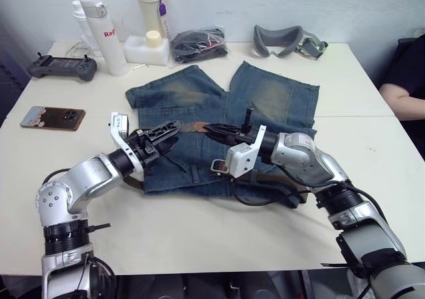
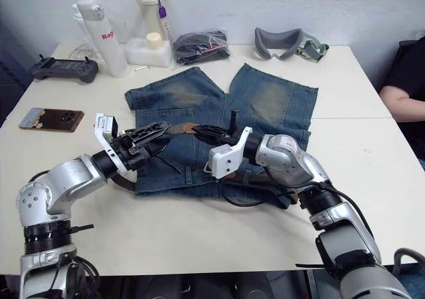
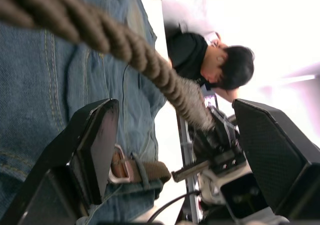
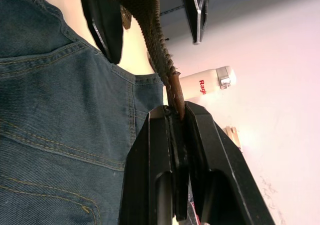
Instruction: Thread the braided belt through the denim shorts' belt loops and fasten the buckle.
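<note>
Right gripper (image 1: 211, 127) is pinched tight on the tip of the braided belt (image 1: 192, 127), holding it lifted over the middle of the denim shorts (image 1: 265, 99). From the head camera, the shorts lie flat on the white table (image 1: 199, 232), legs pointing away, waistband nearest the robot. Left gripper (image 1: 166, 132) hovers just beside the right one, its fingers spread wide around the raised strap without closing on it. The silver buckle (image 1: 219, 167) rests at the waistband, below the right wrist. Further back stand two white bottles (image 1: 103, 26), a game controller (image 1: 61, 67), a phone (image 1: 52, 117), a black bundle of cloth (image 1: 198, 44) and grey goggles (image 1: 287, 40). A person's arm (image 1: 404, 99) shows at the table's right edge.

Looking along the left wrist, the braid (image 3: 130, 50) crosses between the two open fingers (image 3: 95, 150), denim beneath, and the buckle (image 3: 122, 166) lies by the lower finger.

Along the right wrist, both fingers (image 4: 155, 170) clamp the belt's end (image 4: 172, 92), with the strap running up over the denim (image 4: 60, 110).
</note>
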